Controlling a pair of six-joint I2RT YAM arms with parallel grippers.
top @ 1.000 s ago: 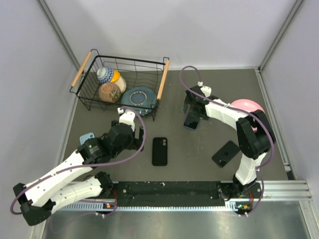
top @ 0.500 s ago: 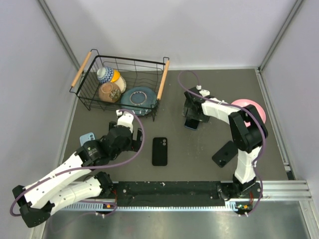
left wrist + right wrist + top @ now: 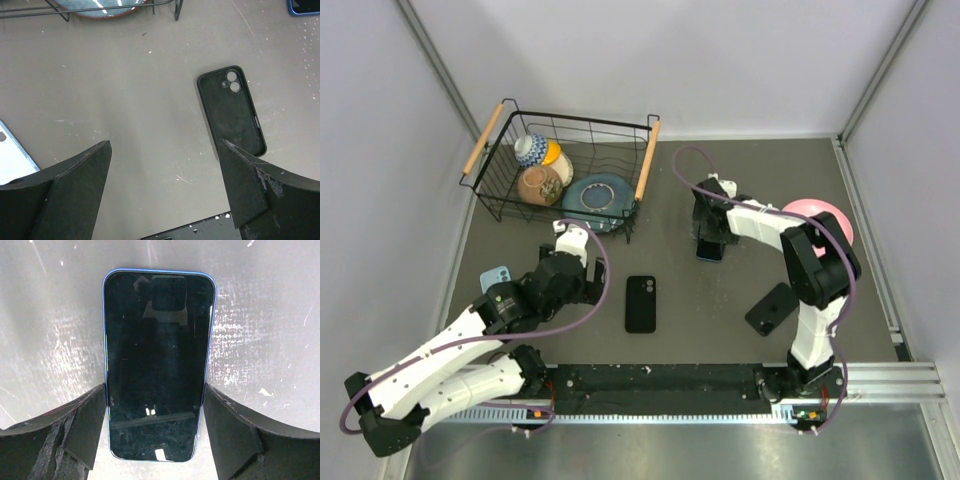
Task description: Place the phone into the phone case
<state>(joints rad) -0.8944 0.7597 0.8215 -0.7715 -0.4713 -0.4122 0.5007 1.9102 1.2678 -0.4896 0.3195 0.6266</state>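
Note:
The blue-edged phone (image 3: 157, 365) lies screen up on the grey table, also seen in the top view (image 3: 709, 249). My right gripper (image 3: 155, 415) straddles its near end, and both fingers touch its long edges. The black phone case (image 3: 640, 303) lies flat at the table's middle with its camera cut-out at the far end. It also shows in the left wrist view (image 3: 231, 110). My left gripper (image 3: 165, 190) is open and empty, hovering over bare table left of the case.
A wire basket (image 3: 645, 160) with bowls and a plate stands at the back left. A pink bowl (image 3: 817, 213) sits at the right. A dark phone-shaped slab (image 3: 772, 308) lies at the right front. A light-blue case (image 3: 495, 274) lies at the left.
My right gripper has moved slightly toward the near side and settled over the phone, which now lies straighter between the fingers. My left arm shifted slightly.

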